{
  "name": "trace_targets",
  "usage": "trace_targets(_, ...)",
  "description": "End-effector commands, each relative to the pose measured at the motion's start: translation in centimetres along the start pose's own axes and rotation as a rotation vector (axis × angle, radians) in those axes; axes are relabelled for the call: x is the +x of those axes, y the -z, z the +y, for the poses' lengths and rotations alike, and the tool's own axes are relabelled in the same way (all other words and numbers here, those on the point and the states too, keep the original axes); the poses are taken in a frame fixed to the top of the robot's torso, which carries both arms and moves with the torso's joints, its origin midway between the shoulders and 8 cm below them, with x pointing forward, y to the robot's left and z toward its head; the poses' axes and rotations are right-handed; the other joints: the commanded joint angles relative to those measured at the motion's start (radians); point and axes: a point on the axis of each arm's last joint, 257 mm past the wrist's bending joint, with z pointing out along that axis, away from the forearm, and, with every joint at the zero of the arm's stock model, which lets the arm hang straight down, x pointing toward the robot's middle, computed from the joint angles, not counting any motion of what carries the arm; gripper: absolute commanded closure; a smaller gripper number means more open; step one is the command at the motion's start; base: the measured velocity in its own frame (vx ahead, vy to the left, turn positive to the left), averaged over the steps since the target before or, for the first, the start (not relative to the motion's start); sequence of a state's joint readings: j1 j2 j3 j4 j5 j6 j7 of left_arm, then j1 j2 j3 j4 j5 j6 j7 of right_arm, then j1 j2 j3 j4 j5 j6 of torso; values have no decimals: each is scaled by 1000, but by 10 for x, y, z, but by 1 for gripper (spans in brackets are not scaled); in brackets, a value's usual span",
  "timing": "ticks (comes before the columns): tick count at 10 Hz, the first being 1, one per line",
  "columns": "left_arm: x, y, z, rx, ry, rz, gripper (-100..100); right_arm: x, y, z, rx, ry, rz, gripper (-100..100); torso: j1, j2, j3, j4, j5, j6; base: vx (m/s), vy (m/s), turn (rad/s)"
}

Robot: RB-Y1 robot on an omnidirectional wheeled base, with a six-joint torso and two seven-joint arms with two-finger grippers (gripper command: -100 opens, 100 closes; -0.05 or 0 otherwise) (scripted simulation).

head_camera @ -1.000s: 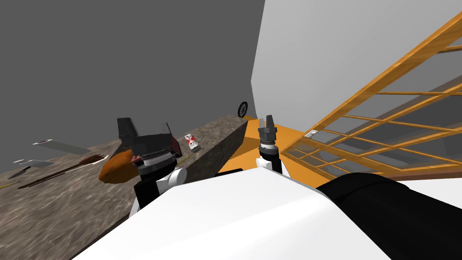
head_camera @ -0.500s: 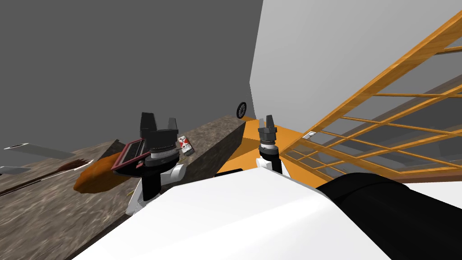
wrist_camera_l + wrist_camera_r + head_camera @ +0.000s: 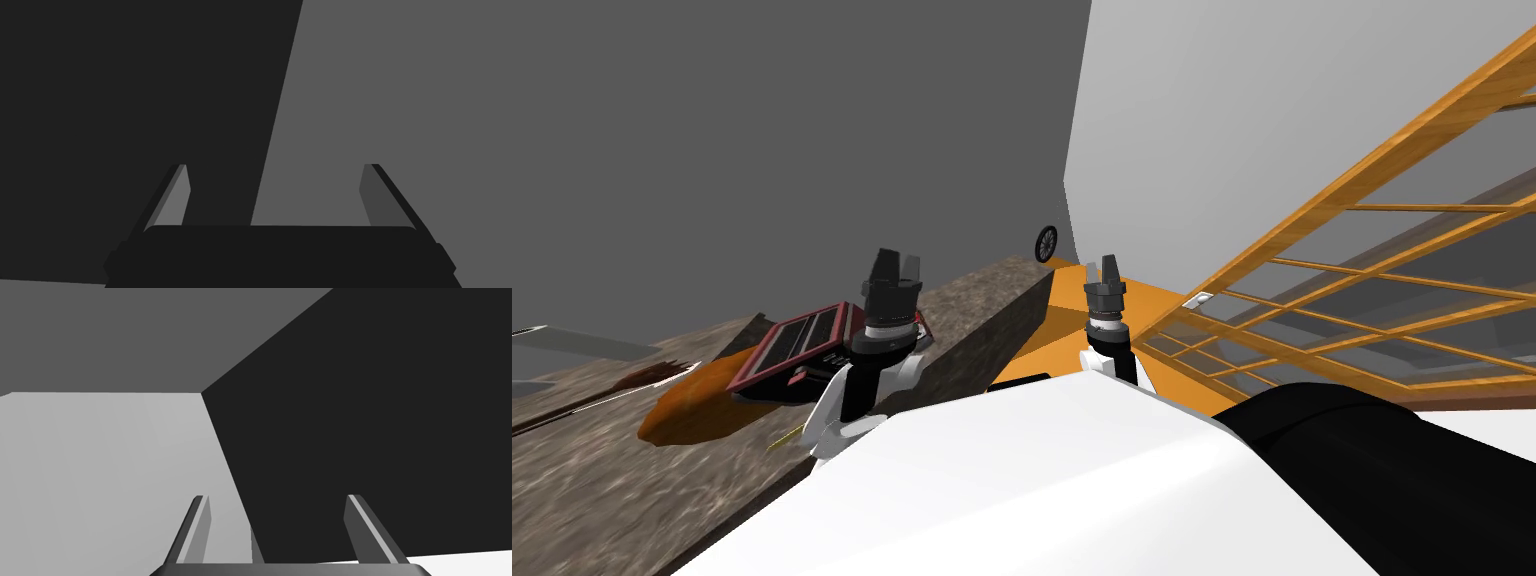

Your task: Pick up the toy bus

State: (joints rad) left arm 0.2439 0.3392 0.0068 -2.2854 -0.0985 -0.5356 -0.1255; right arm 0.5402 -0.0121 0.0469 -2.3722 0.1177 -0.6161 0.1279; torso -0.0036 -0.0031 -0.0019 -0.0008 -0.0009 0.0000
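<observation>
The long stony counter (image 3: 632, 480) holds a flat red-edged panel (image 3: 797, 345) by an orange lump (image 3: 682, 415). The left gripper (image 3: 898, 265) is up over the counter, fingers wide apart and holding nothing. I think it is ready for the toy bus (image 3: 923, 326), which peeks out red and white beside that wrist. The right gripper (image 3: 1108, 266) waits at the side, fingers apart too. No words can be read.

No text, label or number can be read on anything
</observation>
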Motion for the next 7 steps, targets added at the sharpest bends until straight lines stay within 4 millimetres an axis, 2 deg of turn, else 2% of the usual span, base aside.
trace_targets(1, 7, -3, 1, 13, -32, 36, -100, 0, 0, 0, 0, 0, 0, 0, 0, 0, 0, 0, 0, 0, 23, -46, -5)
trace_targets(2, 20, -7, 3, 37, -88, 89, -100, 0, 0, 0, 0, 0, 0, 0, 1, 1, 1, 0, 0, 0, 17, -57, -13)
trace_targets(3, 21, -6, 3, 38, -91, 96, -100, 0, 0, 0, 0, 0, 0, 0, 0, 1, 1, 0, 0, 0, 17, -49, -7)
trace_targets(5, 49, -11, 9, 92, -205, 200, -100, 0, 0, 0, 0, 0, 0, 0, 0, 1, 1, 0, 0, 0, 32, -64, -26)
trace_targets(6, 51, -10, 11, 95, -217, 224, -100, 0, 0, 0, 0, 0, 0, 0, -1, 0, 0, 0, 0, 0, 30, -50, -22)
trace_targets(7, 66, -10, 16, 121, -275, 275, -100, 0, 0, 0, 0, 0, 0, 0, 0, 1, 0, 0, 0, 0, 26, -41, -42)
